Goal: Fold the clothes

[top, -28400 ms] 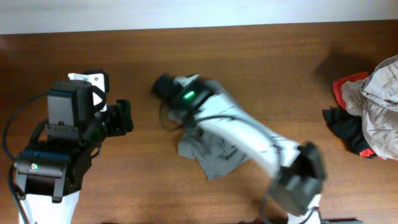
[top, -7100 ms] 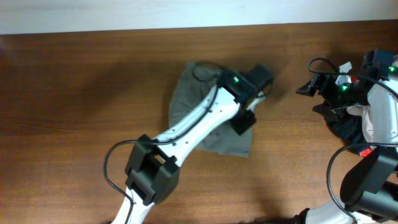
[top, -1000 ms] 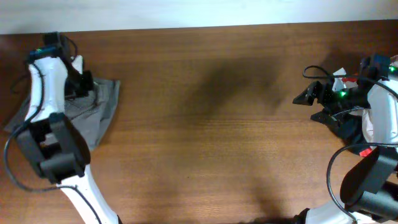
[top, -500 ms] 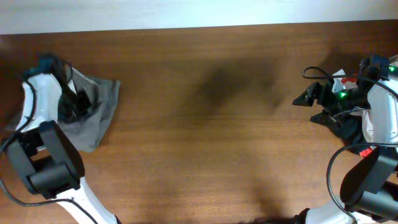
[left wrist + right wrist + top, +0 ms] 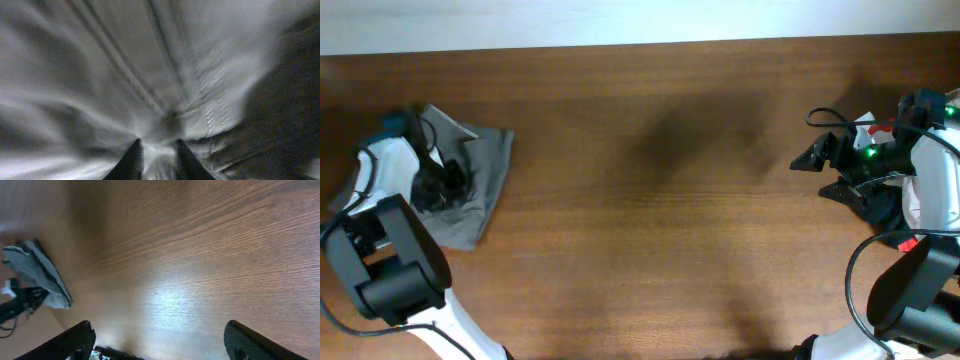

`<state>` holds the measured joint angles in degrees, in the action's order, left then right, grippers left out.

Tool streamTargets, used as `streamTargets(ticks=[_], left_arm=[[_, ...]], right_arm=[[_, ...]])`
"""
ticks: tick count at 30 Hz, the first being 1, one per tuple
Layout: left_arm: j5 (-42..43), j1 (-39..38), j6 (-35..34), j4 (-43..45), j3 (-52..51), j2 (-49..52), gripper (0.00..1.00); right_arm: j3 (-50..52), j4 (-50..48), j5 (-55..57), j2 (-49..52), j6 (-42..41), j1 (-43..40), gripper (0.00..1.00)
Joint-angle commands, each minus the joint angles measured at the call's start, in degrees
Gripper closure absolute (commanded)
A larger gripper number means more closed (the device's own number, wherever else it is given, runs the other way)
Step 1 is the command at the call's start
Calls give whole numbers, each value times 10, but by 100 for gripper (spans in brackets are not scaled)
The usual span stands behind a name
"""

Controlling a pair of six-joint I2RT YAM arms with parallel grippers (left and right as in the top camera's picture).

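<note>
The grey garment (image 5: 485, 170) lies crumpled at the far left of the table (image 5: 650, 230) with the left hand (image 5: 438, 183) down on it. The wrist view is blurry, but the fingertips (image 5: 134, 159) sit nearly together, nipping a bunch of the cloth. The right hand (image 5: 817, 158) hovers over bare wood on the right, fingers (image 5: 75, 339) spread wide and holding nothing; dark and red clothing (image 5: 880, 205) is under that arm near the right edge.

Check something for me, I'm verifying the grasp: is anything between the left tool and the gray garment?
Nothing visible does. The left tool sits directly on the gray garment, with cloth bunched between its fingertips.
</note>
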<state>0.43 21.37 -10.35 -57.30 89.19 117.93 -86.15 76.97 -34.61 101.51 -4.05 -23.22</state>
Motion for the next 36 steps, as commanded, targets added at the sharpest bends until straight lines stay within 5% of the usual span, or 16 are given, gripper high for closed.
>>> streamTargets(ticks=[1, 10, 23, 28, 32, 36], left_arm=[[-14, 16, 1, 16, 70, -73, 65], [-13, 50, 53, 148, 75, -12, 60], [-6, 55, 74, 157, 90, 77, 56], [71, 53, 76, 66, 189, 18, 53], [195, 30, 177, -74, 322, -57, 50], [202, -30, 253, -180, 376, -139, 50]], right_arm=[[-10, 2, -5, -13, 9, 0, 13], [-10, 3, -5, -13, 9, 0, 12], [-10, 2, -10, -16, 31, 0, 12], [-29, -22, -10, -47, 64, 0, 1], [-66, -53, -10, -116, 82, 0, 1], [-88, -85, -10, -209, 82, 0, 1]])
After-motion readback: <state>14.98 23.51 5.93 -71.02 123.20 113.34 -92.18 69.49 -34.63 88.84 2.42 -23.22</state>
